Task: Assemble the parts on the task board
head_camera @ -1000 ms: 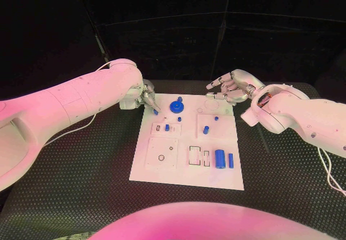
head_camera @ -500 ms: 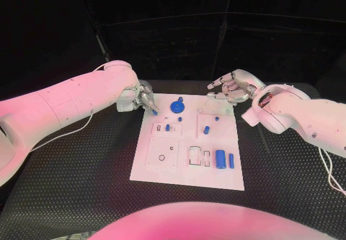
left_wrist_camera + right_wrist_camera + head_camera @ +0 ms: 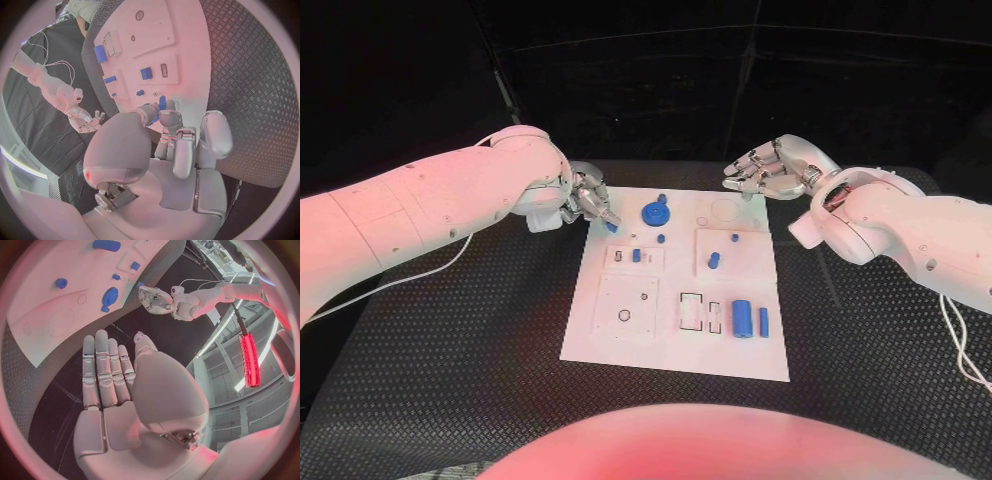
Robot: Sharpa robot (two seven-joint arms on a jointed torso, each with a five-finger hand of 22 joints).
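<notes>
The flat white task board (image 3: 678, 345) lies in the middle of the black, diamond-ribbed surface (image 3: 459, 340), carrying small glossy blue parts: a round toothed gear (image 3: 653, 213) near its far edge and a stubby cylinder (image 3: 740, 317) beside a slim bar (image 3: 763, 320) near the front. The silver left hand (image 3: 590, 200) pinches a small blue piece (image 3: 610, 226) at the board's far left corner. The right hand (image 3: 769, 172) hovers released, fingers straight and apart, past the far right corner.
</notes>
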